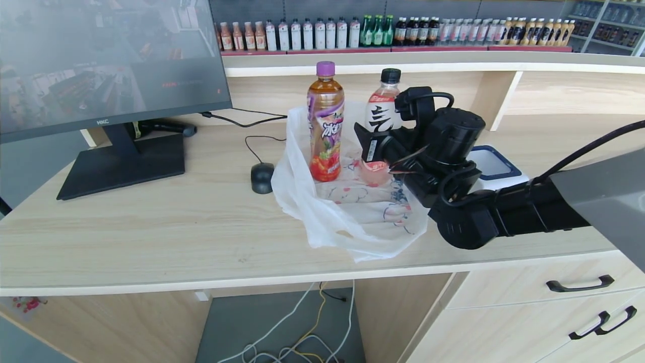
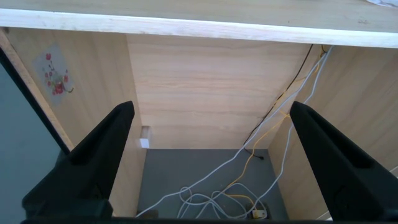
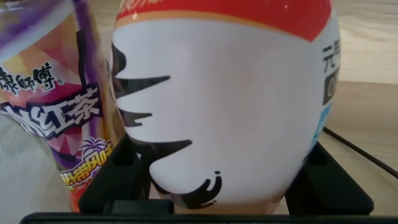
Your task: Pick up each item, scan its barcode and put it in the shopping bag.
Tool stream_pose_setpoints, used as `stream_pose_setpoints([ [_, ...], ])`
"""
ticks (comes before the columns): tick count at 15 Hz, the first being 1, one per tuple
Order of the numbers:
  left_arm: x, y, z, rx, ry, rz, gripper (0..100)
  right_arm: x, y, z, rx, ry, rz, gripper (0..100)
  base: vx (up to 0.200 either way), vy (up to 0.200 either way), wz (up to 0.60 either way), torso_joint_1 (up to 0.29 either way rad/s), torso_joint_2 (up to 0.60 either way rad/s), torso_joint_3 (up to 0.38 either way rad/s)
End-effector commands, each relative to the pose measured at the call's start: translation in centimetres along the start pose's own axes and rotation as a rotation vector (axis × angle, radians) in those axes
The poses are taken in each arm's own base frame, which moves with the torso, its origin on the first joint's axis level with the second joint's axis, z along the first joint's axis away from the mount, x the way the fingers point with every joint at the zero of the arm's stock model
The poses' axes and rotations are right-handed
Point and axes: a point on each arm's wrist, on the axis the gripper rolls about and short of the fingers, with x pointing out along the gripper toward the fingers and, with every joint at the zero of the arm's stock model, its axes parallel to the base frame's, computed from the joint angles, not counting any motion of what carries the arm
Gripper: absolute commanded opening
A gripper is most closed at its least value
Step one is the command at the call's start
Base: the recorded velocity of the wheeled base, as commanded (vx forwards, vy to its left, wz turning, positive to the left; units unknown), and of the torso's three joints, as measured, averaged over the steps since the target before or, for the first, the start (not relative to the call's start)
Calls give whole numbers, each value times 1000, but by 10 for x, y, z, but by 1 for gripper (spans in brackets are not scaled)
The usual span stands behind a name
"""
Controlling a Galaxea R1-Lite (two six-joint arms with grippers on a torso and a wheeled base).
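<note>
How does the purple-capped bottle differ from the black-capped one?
The purple-capped bottle has amber drink and a colourful label; the black-capped bottle has pink drink and a white label. The first stands free; the right gripper clasps the second. Both stand upright in the shopping bag.

Head: high, down onto counter (image 1: 151, 227). Right wrist: close on same white bottle (image 3: 217, 106). Left wrist: beneath counter.

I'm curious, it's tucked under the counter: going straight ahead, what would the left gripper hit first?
Probably the wooden back panel under the counter; the open left gripper points at it. Loose cables lie on the floor, likely off that line; depth is unclear.
</note>
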Motion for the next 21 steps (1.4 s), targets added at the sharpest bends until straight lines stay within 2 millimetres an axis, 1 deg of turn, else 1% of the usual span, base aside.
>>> stream_pose_setpoints([
  [1,0,0,0,0,-1,1,100,1,1,-6,-3,15,2,0,0,0,0,0,0,0],
  [2,0,0,0,0,-1,1,100,1,1,-10,-6,26,1,0,0,0,0,0,0,0],
  [4,0,0,0,0,-1,1,100,1,1,-10,-8,27,-1,0,0,0,0,0,0,0],
  [6,0,0,0,0,-1,1,100,-2,-1,-17,-11,54,-6,0,0,0,0,0,0,0],
  [10,0,0,0,0,-1,1,100,-3,-1,-18,-10,42,-6,0,0,0,0,0,0,0],
  [11,0,0,0,0,-1,1,100,-2,-1,-17,-9,39,-6,100,0,0,0,0,0,0],
  [17,0,0,0,0,-1,1,100,-3,-1,-17,-4,28,-24,100,0,0,0,0,0,0],
  [21,0,0,0,0,-1,1,100,-5,-2,-4,3,-13,-41,100,0,0,0,0,0,0],
])
